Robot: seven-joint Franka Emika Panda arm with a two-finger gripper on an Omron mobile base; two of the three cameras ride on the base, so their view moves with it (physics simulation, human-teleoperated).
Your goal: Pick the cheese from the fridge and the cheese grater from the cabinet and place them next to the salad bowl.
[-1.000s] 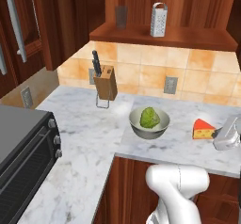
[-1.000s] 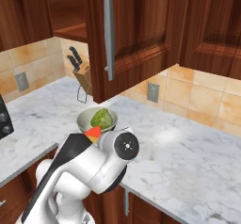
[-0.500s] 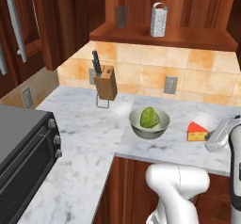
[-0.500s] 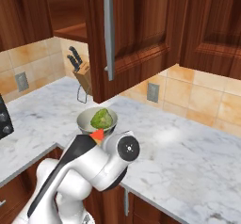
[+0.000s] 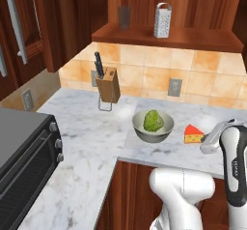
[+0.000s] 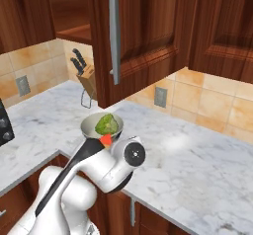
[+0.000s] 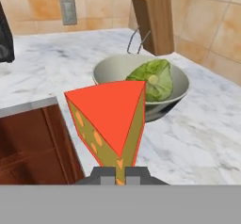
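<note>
— Cheese [image 7: 110, 119] first, since it sits nearest the hand camera: where is the wedge at this moment?

— Right in front of the end effector [image 7: 118, 175], its thin edge between the two fingertips. Whether the fingers grip it cannot be told from that close view. In the left base view the wedge [image 5: 193, 134] looks to be held above the marble worktop [image 5: 87, 142], just beside the salad bowl [image 5: 153, 125] on its right.

— So which step does the robot seem to be on?

— Delivering the cheese. Judging by where it is held, that half of the task looks nearly done.

— And beyond the bowl?

— A knife block [image 5: 108, 84] stands against the tiled wall, well apart from the bowl. Higher and farther, the cheese grater [image 5: 162, 20] stands upright on the open shelf of the cabinet [image 5: 169, 33], with a darker cup [image 5: 124, 17] to its left.

— What does the next move call for?

— Probably lowering the wedge beside the bowl and letting go, then a long reach upward to take the grater, clear of the cup.
</note>
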